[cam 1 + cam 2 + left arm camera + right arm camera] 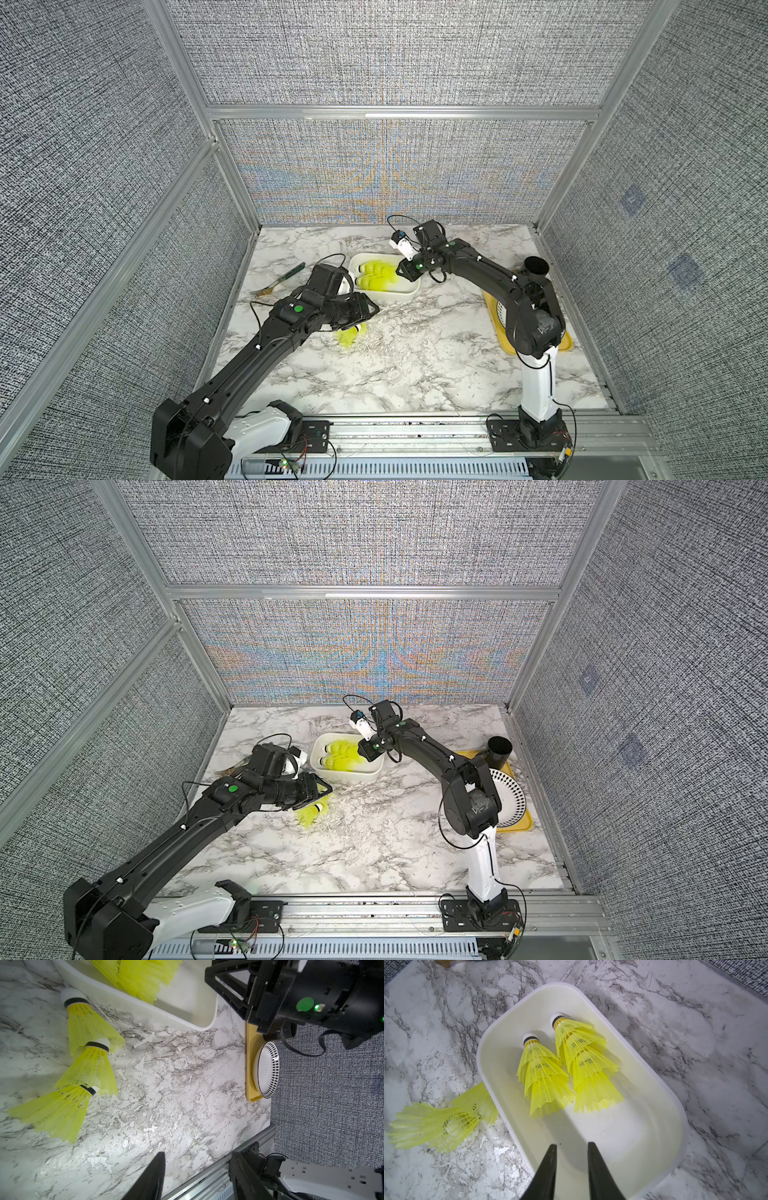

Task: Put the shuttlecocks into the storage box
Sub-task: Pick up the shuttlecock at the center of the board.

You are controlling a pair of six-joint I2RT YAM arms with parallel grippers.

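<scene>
White-grey marble tabletop (415, 365) fills the cell floor.

Left gripper (197, 1155): fingers set wide apart, nothing between them. It hangs just in front of the box.

Right gripper (572, 1145): narrow gap, nothing held, tips over the bare end of the box.

Flat yellow tray (521, 825) lies along the robot's right edge. On it is a white plate with black dotted rim (266, 1070), and at its far end a black cylindrical cup (500, 750).

Shallow white rectangular plastic storage box (623, 1136) sits mid-table toward the back in both top views.

Gold fork with dark handle (276, 283) lies on the marble left of the box, partly hidden by the left arm.

Neon yellow-green plastic shuttlecocks have white caps and black bands:
- One nested stack (544, 1076) and a second nested stack (589, 1068) lie side by side inside the box, caps pointing away from the right gripper.
- Three loose shuttlecocks (93, 1068) lie outside on the marble in a nested chain, just beside the box's long wall, end cap close to its rim.
</scene>
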